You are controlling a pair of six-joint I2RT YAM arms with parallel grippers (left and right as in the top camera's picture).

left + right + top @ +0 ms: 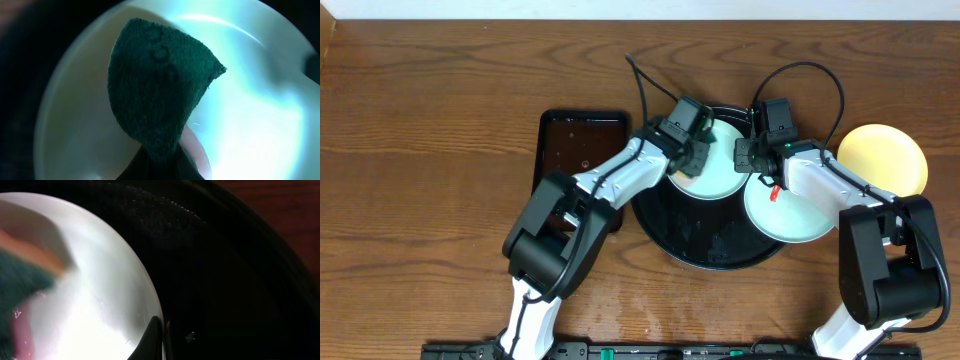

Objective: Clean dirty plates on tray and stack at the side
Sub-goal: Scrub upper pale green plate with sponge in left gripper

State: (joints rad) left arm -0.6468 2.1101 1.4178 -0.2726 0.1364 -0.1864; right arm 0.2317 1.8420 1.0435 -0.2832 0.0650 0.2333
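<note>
We've got left fingers [692, 158] clamped on a green pad [160, 90] over the far blue plate [718, 172] in the black tray [685, 238], right fingers [156, 340] shut at that plate's rim, second blue plate [798, 215] on the tray's right edge, yellow plate [885, 160] on the desk [420, 150] far right.

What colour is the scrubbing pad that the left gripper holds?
The scrubbing pad is dark green, seen best in the left wrist view.

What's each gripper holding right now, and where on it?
Left gripper: green scouring sponge, pinched at its narrow end. Right gripper: pale plate, apparently by its rim.
</note>
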